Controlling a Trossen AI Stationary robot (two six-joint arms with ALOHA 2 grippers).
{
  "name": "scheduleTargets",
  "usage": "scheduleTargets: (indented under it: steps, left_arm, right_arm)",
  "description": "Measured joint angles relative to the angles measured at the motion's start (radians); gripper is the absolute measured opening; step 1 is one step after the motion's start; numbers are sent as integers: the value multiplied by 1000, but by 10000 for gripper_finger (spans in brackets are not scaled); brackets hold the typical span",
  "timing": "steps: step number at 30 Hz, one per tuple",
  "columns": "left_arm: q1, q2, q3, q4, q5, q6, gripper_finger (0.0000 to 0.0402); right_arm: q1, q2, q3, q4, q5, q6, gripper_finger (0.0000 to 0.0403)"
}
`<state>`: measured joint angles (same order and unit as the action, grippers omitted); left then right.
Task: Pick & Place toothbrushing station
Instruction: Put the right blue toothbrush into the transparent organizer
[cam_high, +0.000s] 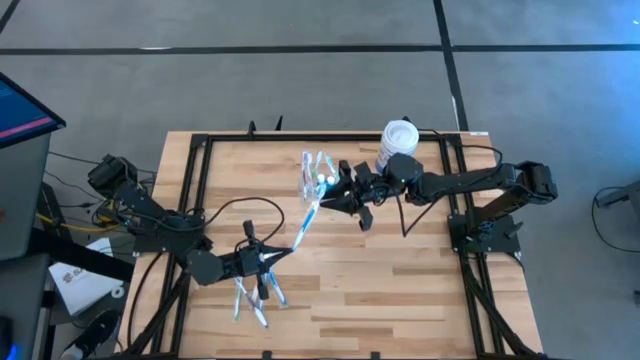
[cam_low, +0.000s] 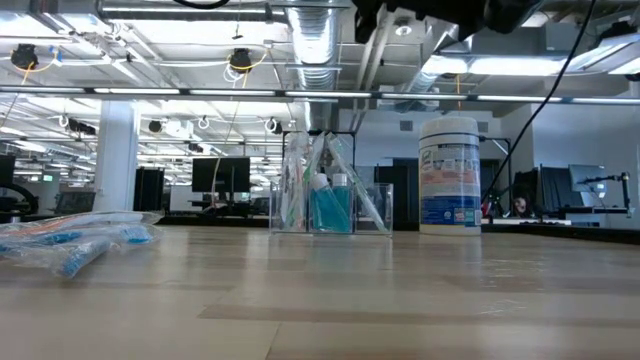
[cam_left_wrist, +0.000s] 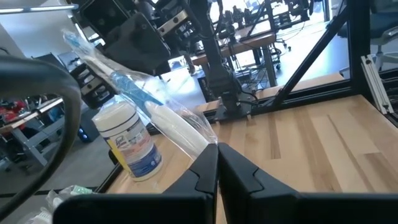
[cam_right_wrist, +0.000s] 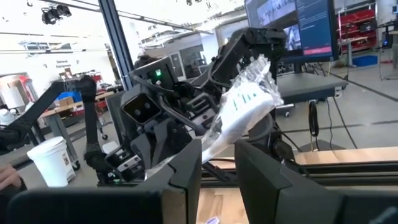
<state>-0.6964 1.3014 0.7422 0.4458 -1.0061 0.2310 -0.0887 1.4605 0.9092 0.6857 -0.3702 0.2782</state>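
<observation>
Two arms meet over the middle of the desk (cam_high: 400, 290), only the left holding a wrapped toothbrush (cam_high: 309, 218). The left gripper (cam_high: 272, 257), well above the desk at about nine o'clock from the desk's centre, has its fingers closed on the handle end of the brush. The brush slants up toward one o'clock, where the right gripper (cam_high: 335, 192) has its fingers part-way apart beside the crinkled wrapper at the head end. The toothbrushing station (cam_high: 316, 172), a clear organizer, stands just behind that gripper at about twelve o'clock, with the white jar (cam_high: 398, 143) beside it toward two o'clock. More wrapped brushes (cam_high: 252, 300) lie on the desk near the left gripper.

The step looks like a hand-over. To do it well, only one arm should lead; the other should release cleanly. The slippery film could let the brush slide, so lift it upright before lowering it into an open compartment.
</observation>
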Motion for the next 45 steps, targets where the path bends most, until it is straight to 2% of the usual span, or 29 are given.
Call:
scheduleTargets:
  steps: [25, 32, 35, 40, 45]
  left_arm:
    - [11, 1, 0, 0, 37, 20, 0]
    - [38, 1, 0, 5, 121, 19, 0]
    - [43, 1, 0, 5, 122, 19, 0]
    - [43, 1, 0, 5, 122, 19, 0]
    - [43, 1, 0, 5, 160, 19, 0]
  right_arm:
    - [2, 1, 0, 35, -81, -27, 88]
    - [5, 1, 0, 33, -100, -39, 89]
    - [9, 1, 0, 25, -101, -42, 101]
    - [10, 1, 0, 27, -95, -36, 146]
    - [18, 1, 0, 56, -10, -35, 174]
